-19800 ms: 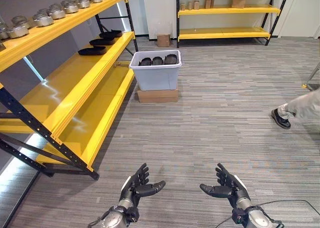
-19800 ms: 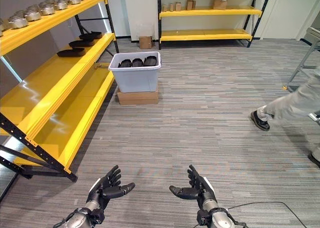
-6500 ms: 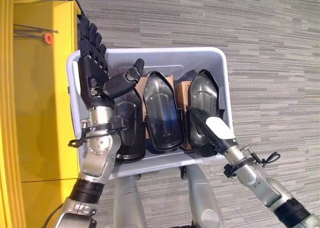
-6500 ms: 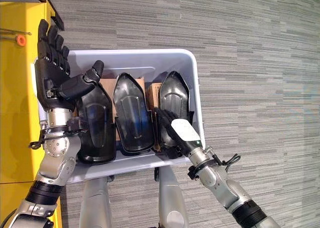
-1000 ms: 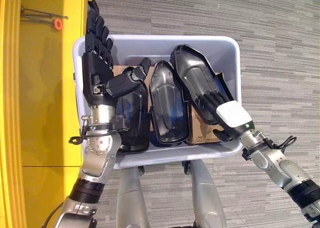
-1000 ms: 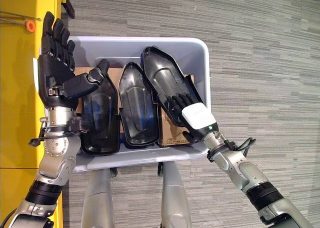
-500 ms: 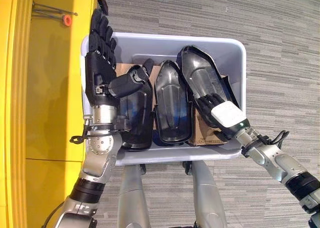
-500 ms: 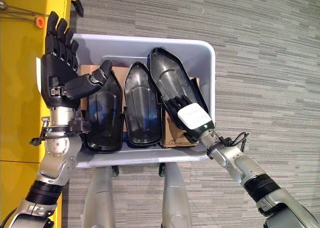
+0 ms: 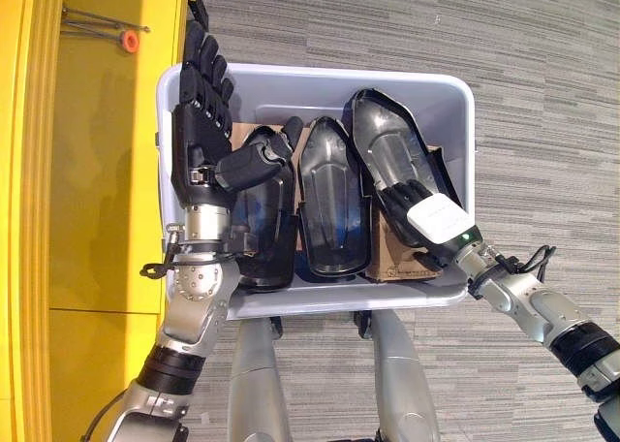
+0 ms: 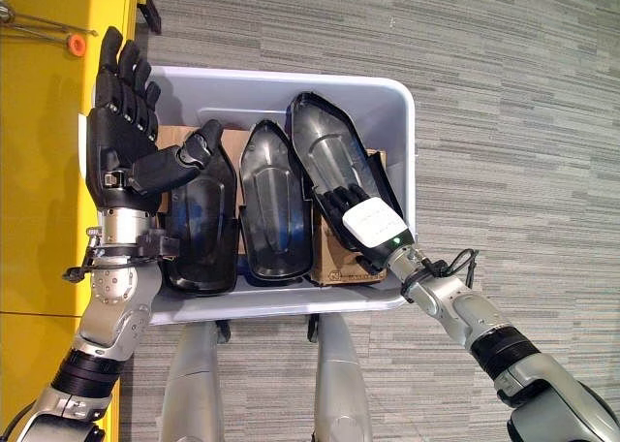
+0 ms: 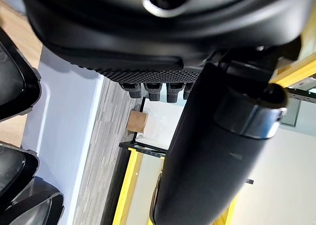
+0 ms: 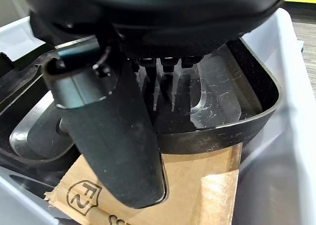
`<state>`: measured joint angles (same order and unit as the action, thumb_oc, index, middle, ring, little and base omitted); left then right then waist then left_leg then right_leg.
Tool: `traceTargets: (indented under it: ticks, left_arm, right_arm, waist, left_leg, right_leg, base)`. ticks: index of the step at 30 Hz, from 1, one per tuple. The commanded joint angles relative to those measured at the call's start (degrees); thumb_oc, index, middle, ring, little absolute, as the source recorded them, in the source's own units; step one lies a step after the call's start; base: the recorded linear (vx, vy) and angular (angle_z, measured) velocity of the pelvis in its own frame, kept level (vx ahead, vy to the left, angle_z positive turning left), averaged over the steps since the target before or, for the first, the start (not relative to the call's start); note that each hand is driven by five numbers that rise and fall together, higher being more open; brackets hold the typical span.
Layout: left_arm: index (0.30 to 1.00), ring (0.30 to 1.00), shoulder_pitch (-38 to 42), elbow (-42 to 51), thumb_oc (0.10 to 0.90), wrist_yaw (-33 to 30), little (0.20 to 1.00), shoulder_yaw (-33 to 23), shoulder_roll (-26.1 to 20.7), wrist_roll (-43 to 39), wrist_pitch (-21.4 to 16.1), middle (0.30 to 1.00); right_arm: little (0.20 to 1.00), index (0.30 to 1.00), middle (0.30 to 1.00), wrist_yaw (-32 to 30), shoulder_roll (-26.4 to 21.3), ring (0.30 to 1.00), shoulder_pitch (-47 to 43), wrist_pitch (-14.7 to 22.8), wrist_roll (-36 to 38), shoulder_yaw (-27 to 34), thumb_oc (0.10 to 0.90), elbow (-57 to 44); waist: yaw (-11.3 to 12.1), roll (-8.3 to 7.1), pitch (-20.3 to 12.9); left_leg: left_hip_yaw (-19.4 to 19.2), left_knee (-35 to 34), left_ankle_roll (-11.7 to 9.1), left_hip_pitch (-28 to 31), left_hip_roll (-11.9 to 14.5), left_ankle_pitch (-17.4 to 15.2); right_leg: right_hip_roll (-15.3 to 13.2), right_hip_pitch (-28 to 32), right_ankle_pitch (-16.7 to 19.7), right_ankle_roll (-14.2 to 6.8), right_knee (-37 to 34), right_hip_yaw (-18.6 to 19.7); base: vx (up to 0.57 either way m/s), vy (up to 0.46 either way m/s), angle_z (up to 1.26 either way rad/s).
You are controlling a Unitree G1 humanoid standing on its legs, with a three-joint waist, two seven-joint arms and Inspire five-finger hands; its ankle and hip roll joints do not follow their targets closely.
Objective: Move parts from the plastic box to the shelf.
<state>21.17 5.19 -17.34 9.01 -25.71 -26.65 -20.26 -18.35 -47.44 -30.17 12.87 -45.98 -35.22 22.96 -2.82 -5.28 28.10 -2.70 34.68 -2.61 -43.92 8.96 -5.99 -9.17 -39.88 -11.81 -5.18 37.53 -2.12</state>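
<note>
Yellow shelf [image 9: 92, 151] beside plastic box [image 9: 455, 112]; right hand [image 12: 123, 136] inside a black part [image 12: 222, 101]

Black parts [image 9: 334, 209]; grey-white box [image 9: 320, 91]; yellow shelf [image 9: 92, 171].

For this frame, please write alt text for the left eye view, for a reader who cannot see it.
The robot's right hand reaches into the rightmost of three glossy black moulded plastic parts, tilted up in a pale grey plastic box on grey carpet. Its left hand hovers open above the box's left side, next to a yellow metal shelf.
</note>
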Motion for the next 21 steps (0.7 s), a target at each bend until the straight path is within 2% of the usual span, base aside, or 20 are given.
traceTargets:
  ticks: [1,8,9,10,12,13,14,15,16,17,21]
  left_arm:
    - [1.0,1.0,1.53,5.54,0.9,1.92,1.0,0.91,1.15,0.98,-7.03,1.0]
    - [1.0,1.0,1.56,5.49,0.9,2.22,1.0,1.18,1.15,0.52,-7.01,1.0]
    - [1.0,1.0,1.56,5.42,0.9,2.32,1.0,1.42,1.15,0.3,-7.02,1.0]
    - [1.0,1.0,1.55,5.41,0.9,2.33,1.0,1.35,1.09,0.3,-7.03,1.0]
    - [1.0,1.0,1.45,5.69,0.9,2.51,1.0,1.43,1.02,-0.07,-6.89,1.0]
    - [1.0,1.0,1.45,5.7,0.9,2.57,1.0,1.55,1.03,-0.12,-6.66,1.0]
    - [1.0,1.0,1.41,5.77,0.9,2.7,1.0,1.58,1.03,-0.29,-6.54,1.0]
    - [1.0,1.0,1.4,5.66,0.9,2.72,1.0,1.5,1.03,-0.38,-6.42,1.0]
    - [1.0,1.0,1.35,5.61,0.9,2.9,1.0,1.49,0.99,-0.4,-6.38,1.0]
    - [1.0,1.0,1.3,5.55,0.9,2.95,1.0,1.55,0.97,-0.41,-6.33,1.0]
    - [1.0,1.0,1.41,5.59,0.9,2.98,1.0,1.66,1.15,-0.47,-6.34,1.0]
  right_arm:
    - [1.0,1.0,1.0,-0.53,0.47,1.0,-1.31,-4.5,-0.36,-1.9,0.9,11.06]
    - [1.0,1.0,1.0,-1.49,2.62,1.0,-0.92,-6.4,1.28,-1.47,0.9,19.18]
    - [1.0,1.0,1.0,-1.38,3.76,1.0,-1.04,-7.75,1.15,-2.01,0.9,23.97]
    - [1.0,1.0,1.0,-1.56,3.95,1.0,-1.25,-7.7,1.15,-2.19,0.9,24.27]
    - [1.0,1.0,1.0,-0.88,5.66,1.0,-2.18,-9.53,0.44,-3.46,0.9,29.06]
    - [0.942,0.942,0.942,-0.63,6.31,0.942,-2.33,-10.0,0.5,-3.6,0.859,30.63]
    - [0.855,0.855,0.855,-0.49,6.92,0.855,-2.5,-10.48,0.89,-3.62,0.796,32.12]
    - [0.555,0.555,0.555,-0.24,7.48,0.555,-2.53,-10.74,1.12,-3.83,0.582,33.47]
    - [0.489,0.489,0.489,0.06,7.92,0.489,-2.57,-10.71,1.32,-4.05,0.535,34.41]
    - [0.3,0.3,0.3,0.29,8.09,0.3,-2.59,-10.75,1.36,-4.32,0.4,34.69]
    - [0.3,0.3,0.3,0.7,8.88,0.3,-2.96,-10.54,2.06,-4.82,0.4,34.46]
  waist:
    - [1.04,2.95,-4.59]
    - [1.12,3.09,-4.34]
    - [1.31,3.25,-4.23]
    - [1.25,3.2,-4.23]
    - [1.51,3.31,-4.43]
    - [1.56,3.35,-4.42]
    - [1.64,3.41,-4.41]
    - [1.69,3.44,-4.38]
    - [1.74,3.44,-4.33]
    - [1.77,3.47,-4.28]
    - [1.81,3.36,-3.95]
  left_leg:
    - [3.27,2.6,-1.82,-0.67,3.57,-3.7]
    - [3.51,2.41,-1.91,-0.73,3.55,-3.46]
    - [3.6,2.56,-1.94,-0.73,3.59,-3.56]
    - [3.6,2.58,-1.94,-0.76,3.6,-3.57]
    - [3.86,2.84,-2.37,-0.02,3.58,-5.18]
    - [3.84,2.78,-2.38,0.03,3.58,-5.15]
    - [3.83,2.68,-2.39,0.1,3.53,-5.1]
    - [3.83,2.61,-2.43,0.17,3.49,-5.05]
    - [3.82,2.5,-2.42,0.25,3.47,-5.03]
    - [3.77,2.5,-2.44,0.31,3.48,-5.02]
    - [3.61,2.36,-2.43,0.58,3.52,-4.95]
  right_leg:
    - [-1.56,2.31,2.79,-0.4,-1.27,-1.06]
    - [-1.49,2.39,2.7,-0.36,-1.12,-1.25]
    - [-1.54,2.35,2.54,-0.36,-0.86,-1.31]
    - [-1.53,2.34,2.54,-0.36,-0.85,-1.31]
    - [-1.56,2.93,1.27,-0.69,-0.47,-1.17]
    - [-1.62,2.94,1.32,-0.68,-0.5,-1.18]
    - [-1.65,3.03,1.35,-0.67,-0.56,-1.19]
    - [-1.63,3.11,1.39,-0.65,-0.62,-1.23]
    - [-1.6,3.18,1.39,-0.62,-0.63,-1.22]
    - [-1.61,3.19,1.41,-0.62,-0.63,-1.21]
    - [-1.57,3.52,1.39,-0.59,-0.72,-1.14]
  base:
    - [0.0,0.0,0.0]
    - [0.0,0.0,0.0]
    - [0.0,0.0,0.0]
    - [0.08,-0.01,0.0]
    - [0.09,-0.005,0.01]
    - [0.0,0.0,0.0]
    - [0.0,0.0,0.0]
    - [0.0,0.0,0.0]
    - [0.0,0.0,0.0]
    - [0.0,0.0,0.0]
    - [0.0,0.0,0.0]
